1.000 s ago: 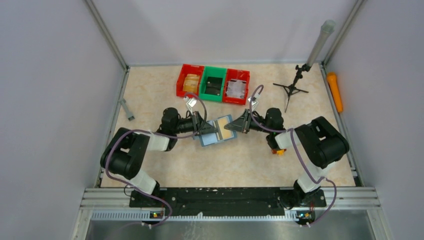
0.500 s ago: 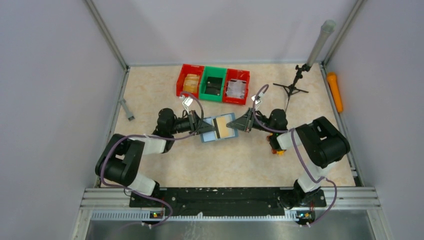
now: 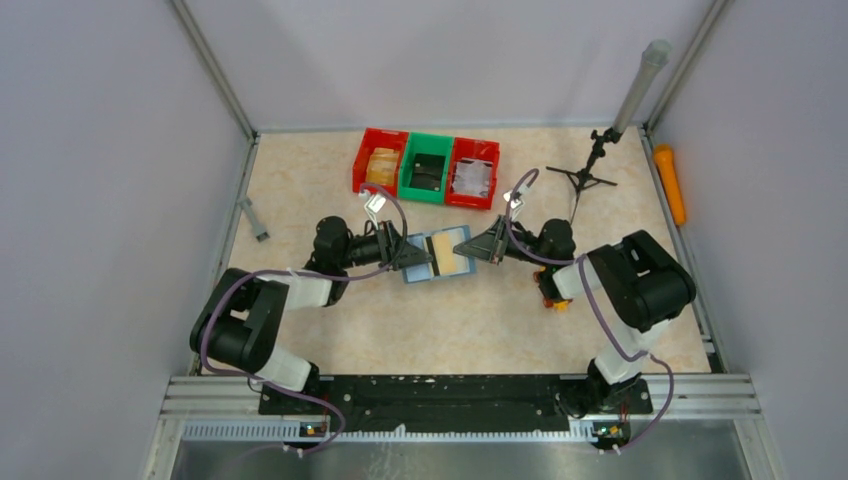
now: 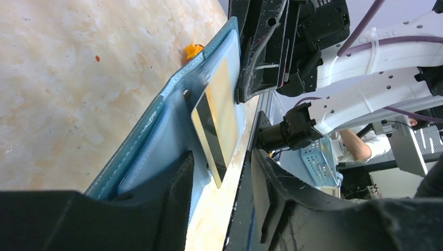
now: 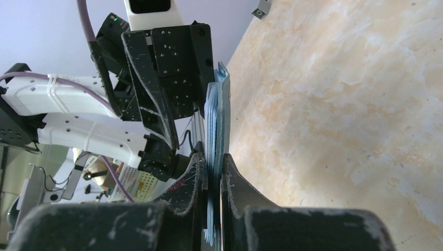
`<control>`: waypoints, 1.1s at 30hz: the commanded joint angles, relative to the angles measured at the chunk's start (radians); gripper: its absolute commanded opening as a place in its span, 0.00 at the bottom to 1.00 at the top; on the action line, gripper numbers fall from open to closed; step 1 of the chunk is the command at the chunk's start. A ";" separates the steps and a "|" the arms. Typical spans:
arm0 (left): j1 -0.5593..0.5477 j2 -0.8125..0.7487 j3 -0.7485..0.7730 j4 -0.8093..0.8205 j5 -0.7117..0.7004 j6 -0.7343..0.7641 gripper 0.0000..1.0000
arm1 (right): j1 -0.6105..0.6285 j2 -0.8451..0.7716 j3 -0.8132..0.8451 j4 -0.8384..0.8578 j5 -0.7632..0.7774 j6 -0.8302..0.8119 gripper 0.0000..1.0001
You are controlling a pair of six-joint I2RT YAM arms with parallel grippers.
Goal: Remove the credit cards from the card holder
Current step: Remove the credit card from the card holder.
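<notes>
Card holder, seemingly soft, was pinched by the right end effector; its thin, stiff, probably slick credit card jutted inside the spread left end effector, graspable there.

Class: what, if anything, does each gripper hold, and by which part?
The right gripper clamps the card holder by one outer edge; the left gripper is open, holding nothing.

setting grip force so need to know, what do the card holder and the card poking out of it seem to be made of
Card holder: probably leather or faux leather, matte teal outside with a stitched edge and a smoother pale blue lining inside. Card: likely rigid plastic with a glossy finish; it stays flat where it sticks out and shows a golden sheen with a dark band.
</notes>
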 commanded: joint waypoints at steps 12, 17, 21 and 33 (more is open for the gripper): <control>-0.019 0.092 0.044 0.070 0.043 -0.043 0.05 | 0.016 0.011 0.006 0.128 -0.041 0.026 0.00; 0.004 0.066 0.028 0.053 0.030 -0.033 0.00 | -0.007 -0.008 -0.004 0.081 -0.025 0.001 0.00; 0.017 0.058 0.027 0.050 0.043 -0.034 0.00 | -0.067 -0.019 -0.028 0.081 -0.026 0.009 0.00; 0.046 -0.049 0.025 -0.230 -0.079 0.146 0.00 | -0.108 -0.117 -0.020 -0.336 0.122 -0.235 0.00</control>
